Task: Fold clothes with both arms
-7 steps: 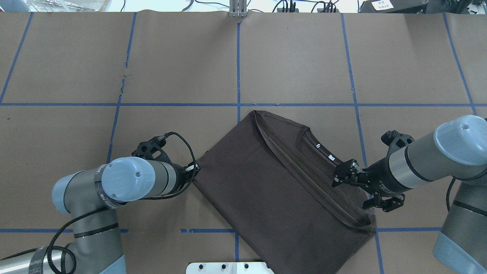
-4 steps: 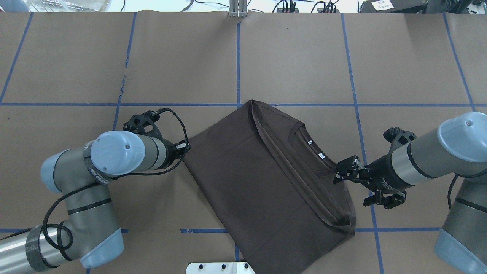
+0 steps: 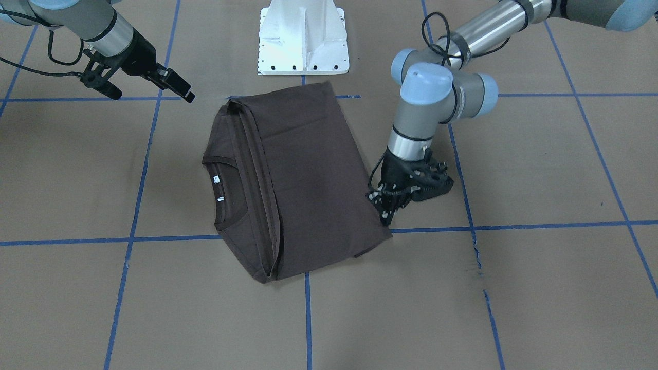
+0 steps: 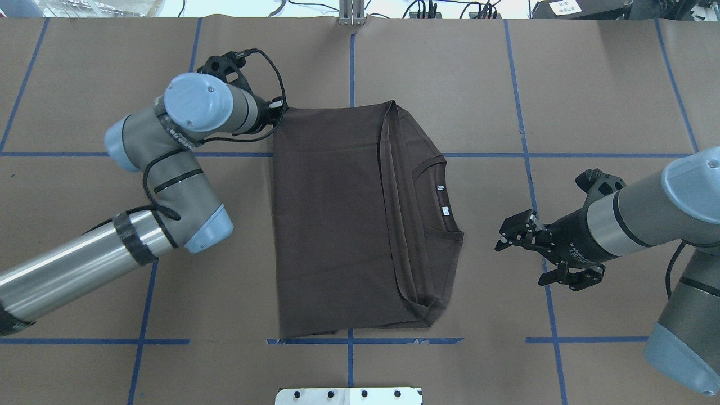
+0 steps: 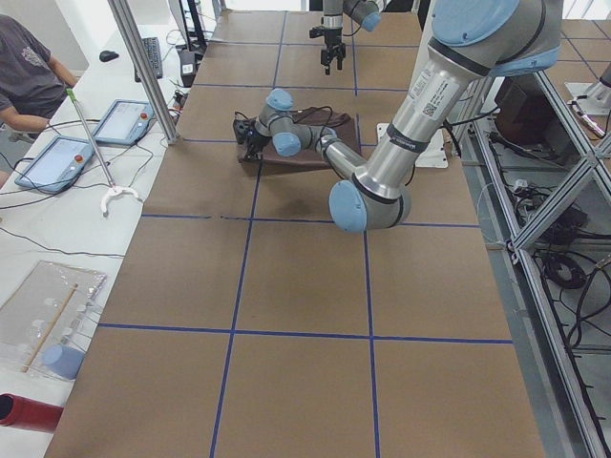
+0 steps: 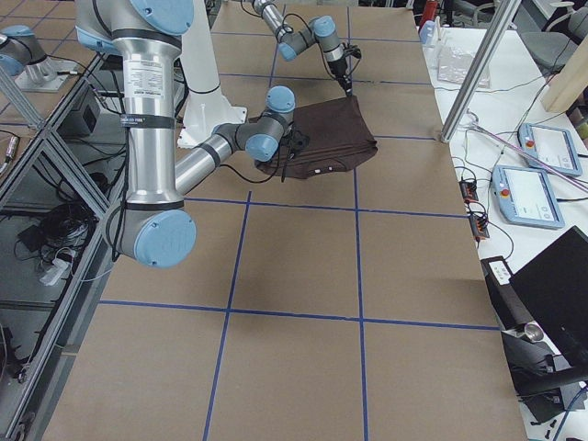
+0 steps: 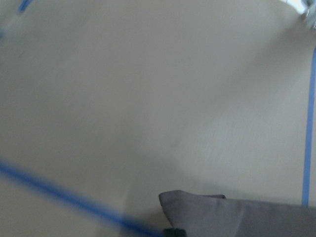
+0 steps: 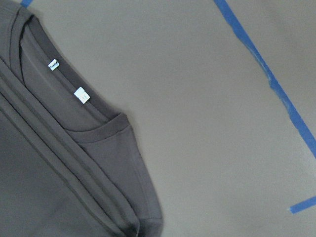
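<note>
The dark brown-grey T-shirt (image 4: 337,225) lies folded into a rough rectangle in the middle of the paper-covered table (image 4: 450,84), crossing the blue tape lines (image 4: 562,154). Its folded edges are stacked as long parallel ridges beside the ribbed collar (image 8: 106,129). The collar faces the right arm (image 4: 635,225), and 2 small white labels (image 8: 81,95) show inside it, their print too small to read. The left gripper (image 3: 386,218) points down at the shirt's far corner on the robot's left, with its fingers drawn together on the cloth edge. From overhead the left arm (image 4: 169,185) and its cable hide that grip almost entirely. The left wrist view is blurred and shows only a grey fabric corner at its bottom edge. The right gripper (image 4: 506,235) hangs with its fingers spread, holding nothing, near the collar side of the shirt but apart from it. Its own camera shows no fingers. The white pedestal (image 4: 349,395) is cut off by the overhead view's lower edge. In both side views the shirt is small and partly covered by the arms.
</note>
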Controlling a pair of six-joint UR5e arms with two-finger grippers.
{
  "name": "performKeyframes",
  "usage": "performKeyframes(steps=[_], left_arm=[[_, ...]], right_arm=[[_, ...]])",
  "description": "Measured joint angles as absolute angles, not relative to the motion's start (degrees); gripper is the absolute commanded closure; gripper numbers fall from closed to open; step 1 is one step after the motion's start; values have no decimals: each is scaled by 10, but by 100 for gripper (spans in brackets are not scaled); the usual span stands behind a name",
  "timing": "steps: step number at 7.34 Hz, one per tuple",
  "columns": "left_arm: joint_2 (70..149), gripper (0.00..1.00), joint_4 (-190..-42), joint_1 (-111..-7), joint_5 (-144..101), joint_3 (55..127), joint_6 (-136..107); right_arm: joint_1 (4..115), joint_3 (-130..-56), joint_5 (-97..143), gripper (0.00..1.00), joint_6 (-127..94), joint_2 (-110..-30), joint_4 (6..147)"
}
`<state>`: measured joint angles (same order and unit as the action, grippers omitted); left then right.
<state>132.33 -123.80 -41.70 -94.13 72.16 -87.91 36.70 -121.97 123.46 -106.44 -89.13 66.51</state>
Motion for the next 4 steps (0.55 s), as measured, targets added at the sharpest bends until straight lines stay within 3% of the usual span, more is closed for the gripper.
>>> performKeyframes(steps=[1, 2, 4], left_arm=[[1367, 72, -1283, -437, -945, 640, -868], [1383, 72, -1309, -444, -948, 603, -863], [1350, 72, -1324, -447, -952, 632, -860]], right_arm=[[371, -1216, 1217, 0, -1065, -873, 665], [369, -1201, 1193, 0, -1065, -843, 666], [359, -1154, 1166, 0, -1063, -776, 669]])
